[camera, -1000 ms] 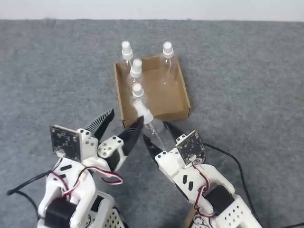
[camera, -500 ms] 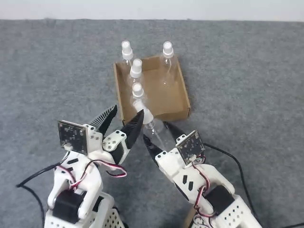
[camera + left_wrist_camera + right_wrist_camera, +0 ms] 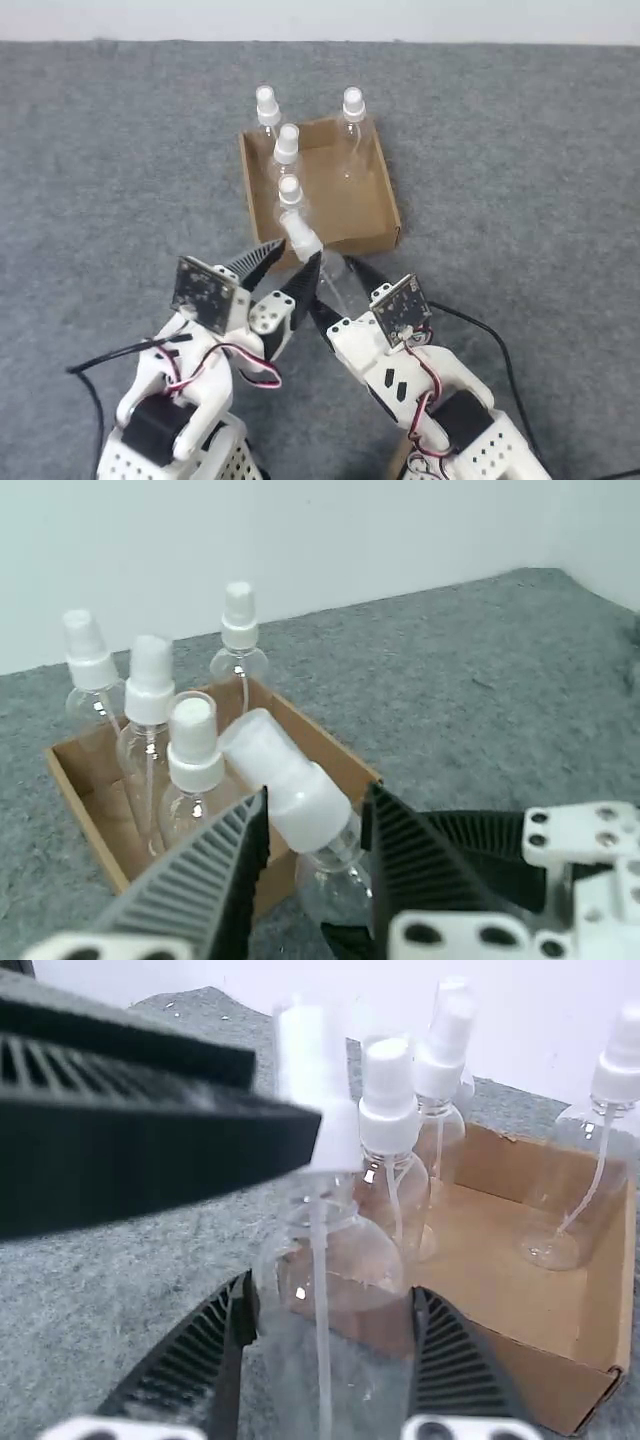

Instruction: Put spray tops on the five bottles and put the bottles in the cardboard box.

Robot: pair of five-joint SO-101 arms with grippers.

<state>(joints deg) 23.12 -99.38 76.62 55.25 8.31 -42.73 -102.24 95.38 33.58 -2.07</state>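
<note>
Jaws of the left hand [image 3: 317, 792] are held parted, flanking the white spray top [image 3: 285, 770] of a tilted clear plastic bottle [image 3: 335, 280], which is clenched by the right hand [image 3: 328, 1295]. Its long axis is pointed to 11 o'clock, toward the brown cardboard box [image 3: 360, 210]. Slack beside the top is made plain from the left wrist, not from above.

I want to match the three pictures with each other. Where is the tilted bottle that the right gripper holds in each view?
High view: the tilted bottle is in the right gripper, just in front of the cardboard box.
Left wrist view: close to the camera, its white top leaning towards the box.
Right wrist view: between this gripper's fingers, the box behind it.
Shared landmark: the cardboard box.
</note>
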